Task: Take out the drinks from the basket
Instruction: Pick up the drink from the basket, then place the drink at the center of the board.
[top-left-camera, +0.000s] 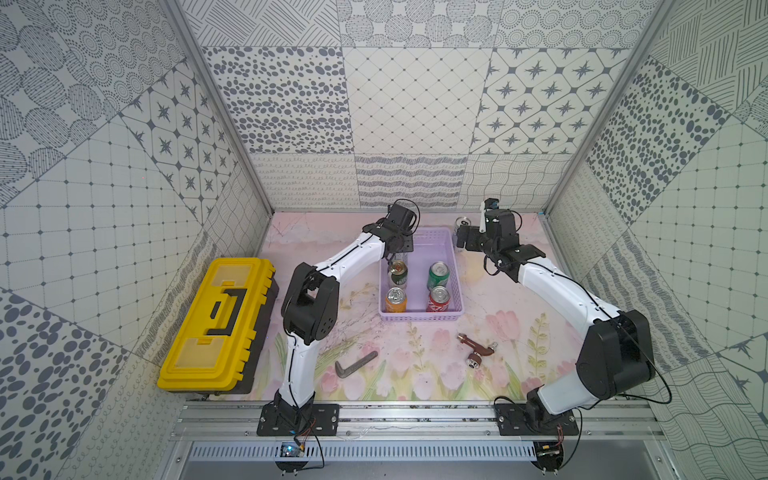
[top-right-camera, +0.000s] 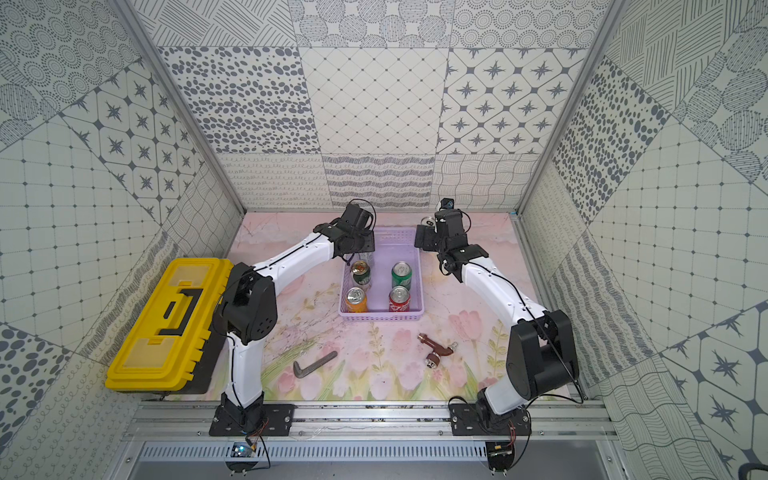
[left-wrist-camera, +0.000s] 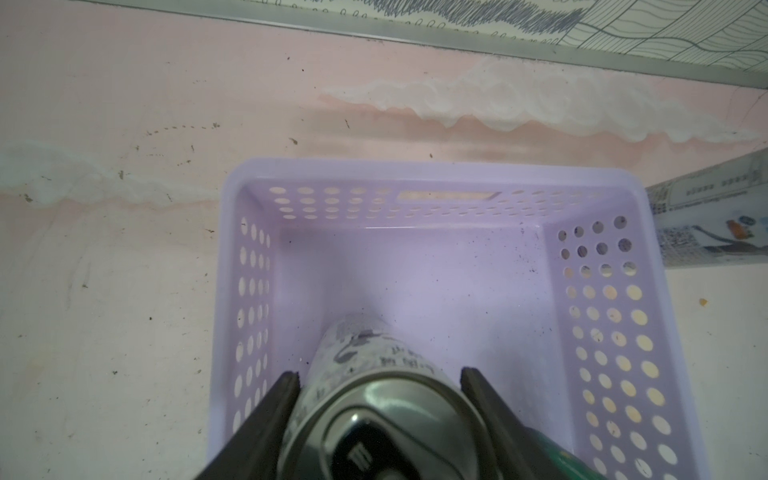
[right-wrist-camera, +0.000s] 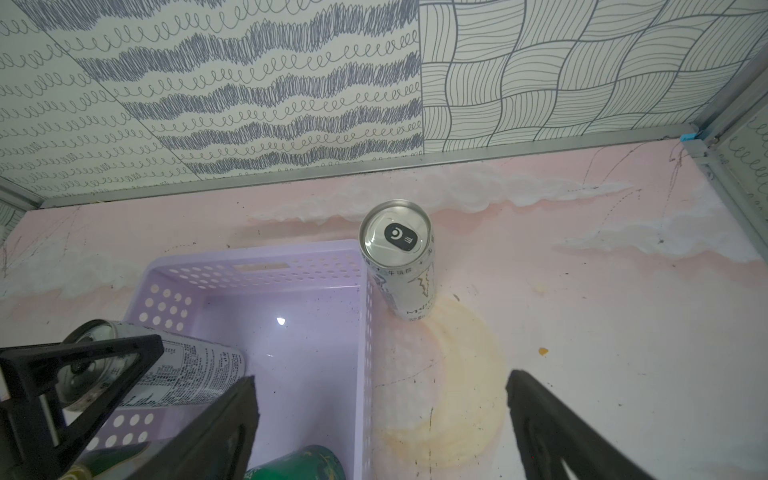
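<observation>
The lavender basket (top-left-camera: 419, 318) (top-right-camera: 382, 318) sits mid-table. In both top views it holds a dark green-white can (top-left-camera: 398, 274), a green can (top-left-camera: 439, 275), an orange can (top-left-camera: 395, 300) and a red can (top-left-camera: 438, 299). My left gripper (left-wrist-camera: 380, 376) (top-left-camera: 397, 253) is shut on a tall silver-white can (left-wrist-camera: 365, 353) (right-wrist-camera: 183, 370) in the basket's far-left part, one finger on each side of the can near its top. Another silver-white can (right-wrist-camera: 401, 266) (top-left-camera: 462, 224) stands on the table just outside the basket's far-right corner. My right gripper (right-wrist-camera: 381, 379) hangs open and empty over the basket's right rim, short of that can.
A yellow toolbox (top-left-camera: 216, 324) lies at the left. An L-shaped metal key (top-left-camera: 355, 365) and a brown tap fitting (top-left-camera: 478, 351) lie on the mat in front of the basket. The back wall is close behind both grippers.
</observation>
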